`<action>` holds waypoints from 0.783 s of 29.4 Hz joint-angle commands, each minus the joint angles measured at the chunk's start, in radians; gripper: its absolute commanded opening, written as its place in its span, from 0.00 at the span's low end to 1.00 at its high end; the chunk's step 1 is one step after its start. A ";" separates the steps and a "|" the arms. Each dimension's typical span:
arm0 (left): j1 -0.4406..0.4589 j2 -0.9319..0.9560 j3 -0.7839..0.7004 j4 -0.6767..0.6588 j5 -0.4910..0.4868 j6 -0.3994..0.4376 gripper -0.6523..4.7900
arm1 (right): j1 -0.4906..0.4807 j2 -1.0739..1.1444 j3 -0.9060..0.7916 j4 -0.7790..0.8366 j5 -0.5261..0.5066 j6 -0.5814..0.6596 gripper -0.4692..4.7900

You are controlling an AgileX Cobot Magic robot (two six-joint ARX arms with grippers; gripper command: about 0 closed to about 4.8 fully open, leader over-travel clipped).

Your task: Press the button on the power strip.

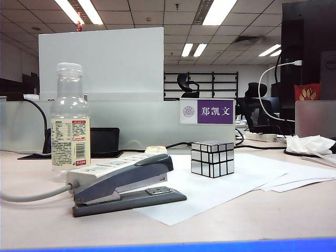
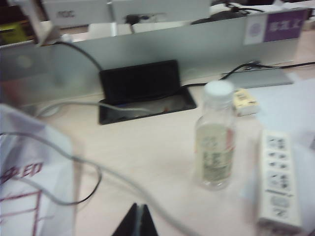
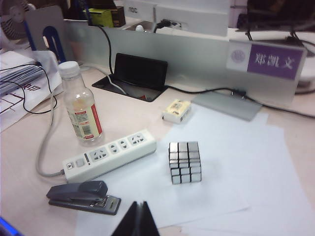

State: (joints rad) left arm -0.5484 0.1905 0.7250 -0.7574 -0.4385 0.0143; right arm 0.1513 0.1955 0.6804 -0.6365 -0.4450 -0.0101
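Two robot grippers show only in their own wrist views, each as a dark pair of fingertips pressed together with nothing between them. The left gripper (image 2: 139,221) hangs above bare pale desk, near a thin grey cable. The right gripper (image 3: 138,220) hangs above white paper sheets (image 3: 221,162), near a dark grey metal stapler (image 3: 82,196).

The long white plastic power strip (image 3: 109,155) lies flat on the desk, partly on the paper, with a thick grey cable (image 3: 44,142) leaving one end. Its small flat greyish oblong button (image 3: 79,162) sits at that cable end, beside the first socket, and nothing touches it. The stapler lies just beside the strip, on the side nearer the exterior camera, so that in the exterior view it hides much of the strip.

A clear plastic bottle with a white cap and a red and white label (image 3: 82,110) stands upright just behind the strip. A silver mirrored puzzle cube (image 3: 184,162) sits on the paper beside the strip's far end. A small cream box (image 3: 176,110) lies nearer the grey partition (image 3: 197,59).
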 commanded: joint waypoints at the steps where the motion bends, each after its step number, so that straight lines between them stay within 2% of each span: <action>1: 0.001 -0.035 -0.021 -0.042 -0.048 -0.006 0.11 | 0.000 -0.038 -0.049 0.050 0.000 0.079 0.09; 7: 0.001 -0.055 -0.064 -0.057 -0.089 -0.004 0.11 | 0.000 -0.132 -0.163 0.127 0.009 0.176 0.09; 12: 0.001 -0.053 -0.117 0.029 -0.145 -0.011 0.11 | 0.001 -0.192 -0.277 0.237 0.106 0.269 0.09; 14: 0.001 -0.054 -0.124 0.045 -0.150 -0.044 0.11 | 0.000 -0.193 -0.304 0.309 0.128 0.286 0.09; 16: 0.001 -0.054 -0.146 0.117 -0.143 -0.071 0.11 | 0.000 -0.193 -0.345 0.409 0.142 0.299 0.09; 18: 0.001 -0.054 -0.183 0.225 -0.123 -0.135 0.11 | 0.000 -0.193 -0.384 0.446 0.180 0.299 0.09; 23: 0.001 -0.054 -0.294 0.390 -0.047 -0.164 0.11 | 0.000 -0.193 -0.460 0.467 0.180 0.299 0.09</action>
State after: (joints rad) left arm -0.5484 0.1356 0.4492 -0.4217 -0.5327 -0.1410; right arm 0.1516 0.0032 0.2268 -0.1921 -0.2684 0.2844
